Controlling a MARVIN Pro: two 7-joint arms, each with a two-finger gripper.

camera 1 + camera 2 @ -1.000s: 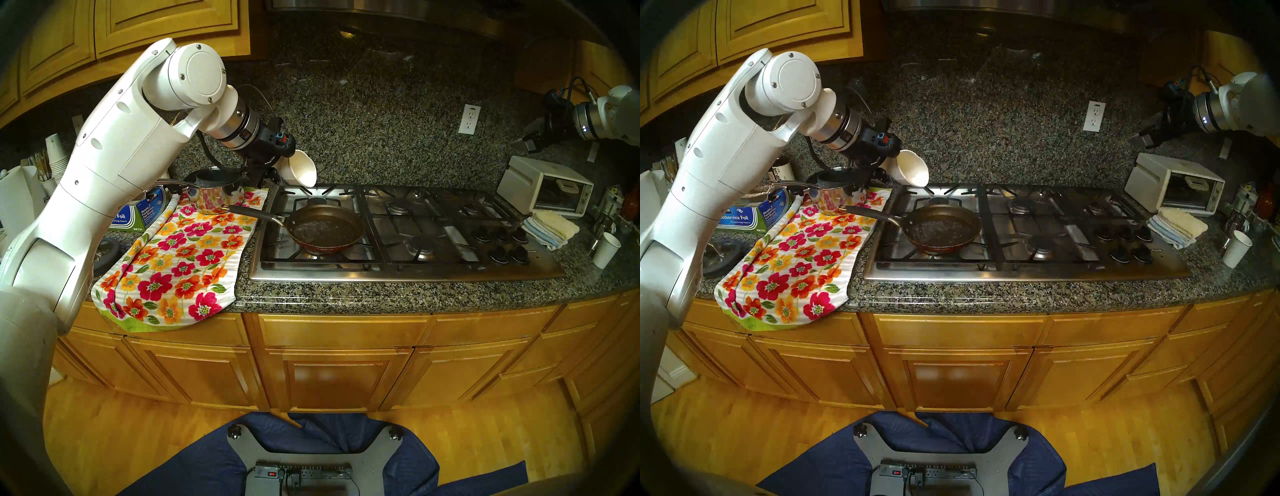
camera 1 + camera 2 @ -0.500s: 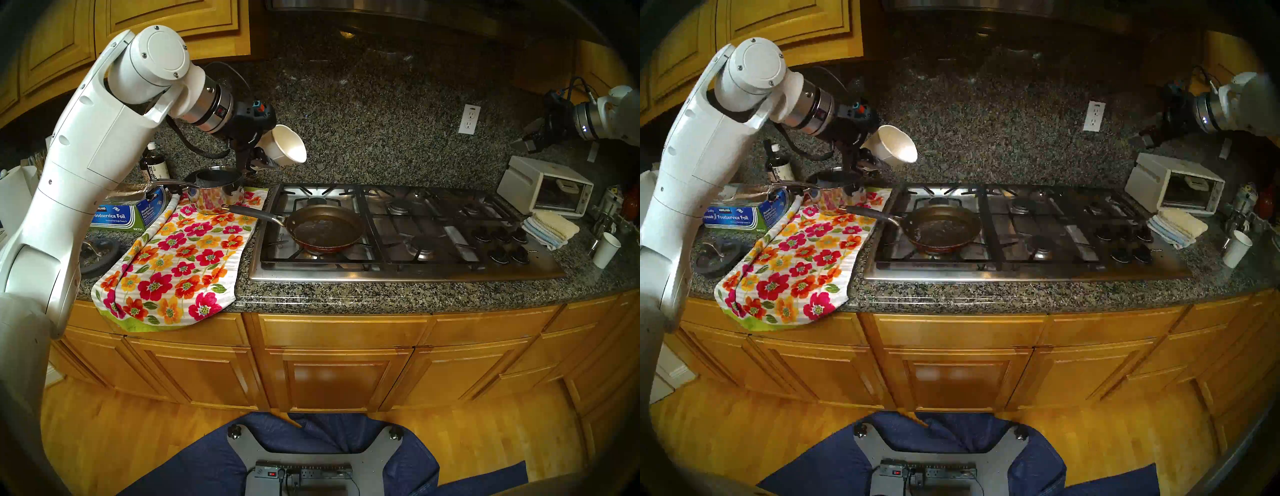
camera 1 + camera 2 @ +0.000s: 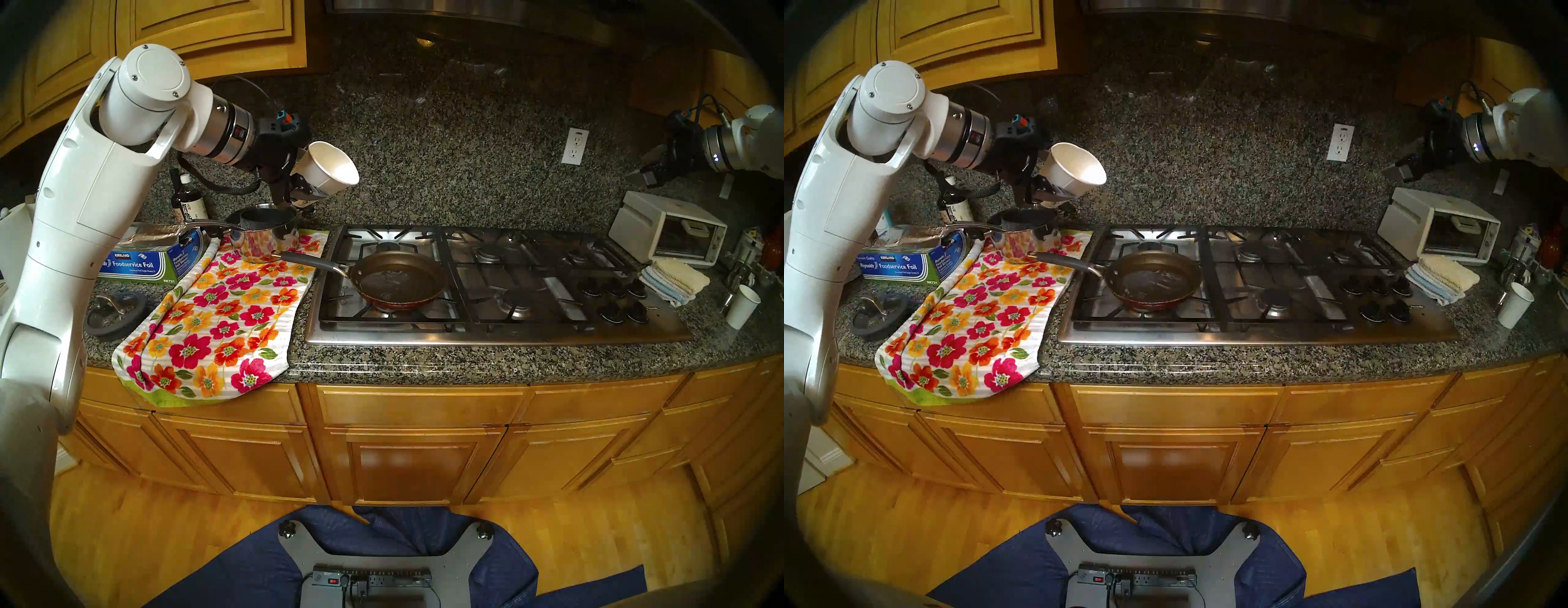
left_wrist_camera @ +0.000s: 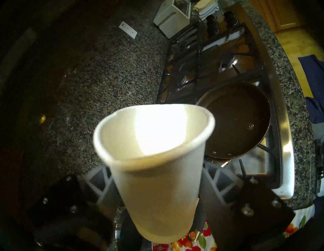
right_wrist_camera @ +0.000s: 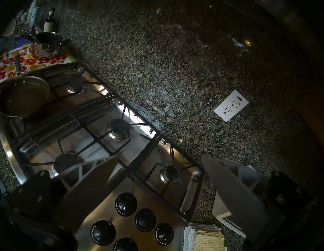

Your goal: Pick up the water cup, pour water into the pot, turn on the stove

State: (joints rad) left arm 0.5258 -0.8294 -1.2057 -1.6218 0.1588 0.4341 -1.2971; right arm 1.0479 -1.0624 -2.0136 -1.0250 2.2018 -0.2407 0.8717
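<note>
Speckled dark granite forms the countertop (image 3: pixel 488 361) and backsplash of a kitchen with honey-coloured wooden cabinets. Set into the counter is a wide stainless-steel gas cooktop (image 3: pixel 500 333) with black iron grates and five black round knobs (image 5: pixel 140 226) at its right end. On the front-left burner sits a shallow frying pan (image 3: pixel 399 278), dark bronze inside, reddish outside, with a thin layer of water glinting in it; its long grey handle (image 3: pixel 309 261) reaches left over a bright floral towel (image 3: pixel 220 322).

Above the towel's far end, the left gripper (image 3: pixel 307 180) pinches a white paper cup (image 3: pixel 329 170) low on its body. The cup is tilted, its open mouth turned toward the cooktop, up and left of the pan and well clear of it. The left wrist view looks into the cup, whose inside appears empty.

A shiny steel saucepan (image 3: pixel 265 235) stands on the towel just below the gripper, with a foil box (image 3: pixel 148 263) to its left. At far right, the right gripper (image 5: pixel 159 163) hangs above the knobs, fingers spread wide and holding nothing. A white toaster oven (image 3: pixel 666 229), folded cloths (image 3: pixel 674 280) and a second plain paper cup (image 3: pixel 742 305) sit on the counter beyond the cooktop.
</note>
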